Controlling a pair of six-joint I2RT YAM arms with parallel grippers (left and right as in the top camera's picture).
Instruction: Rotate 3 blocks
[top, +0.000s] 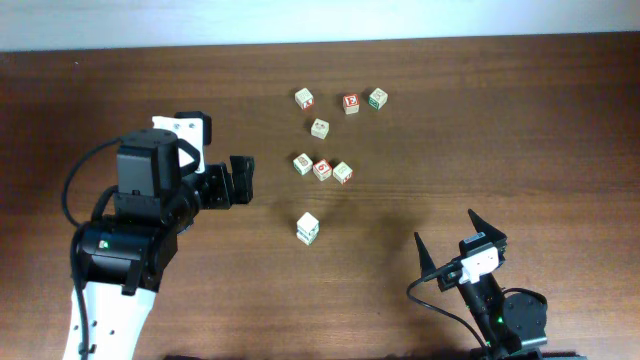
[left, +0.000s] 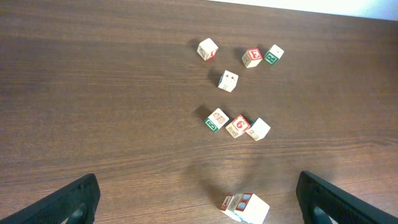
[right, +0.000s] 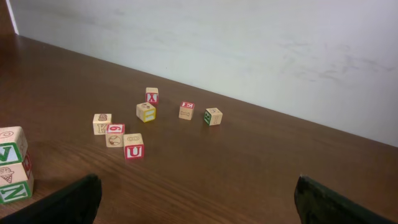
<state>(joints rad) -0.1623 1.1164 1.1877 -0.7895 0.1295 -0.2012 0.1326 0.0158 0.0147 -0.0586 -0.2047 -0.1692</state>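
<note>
Left gripper (top: 243, 180) and right gripper (top: 444, 225) gape empty; centre the left on the small pale wooden alphabet cube (top: 302, 163) nearest the two-cube stack (top: 307, 228) before twisting

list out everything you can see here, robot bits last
pale wooden cube with a red mark: one, back row, left
red-topped wooden cube: one, back row, middle
green-sided wooden cube: one, back row, right
lone pale wooden cube: one, just in front of the back row
row of wooden cubes: three, pale with red and green, mid-table, close together
stacked wooden cubes: apparently two, pale with green and red, nearest the robot
wooden table: one, dark brown
wall: white, behind the table
left end effector: one, black, open
right end effector: one, black, open
</note>
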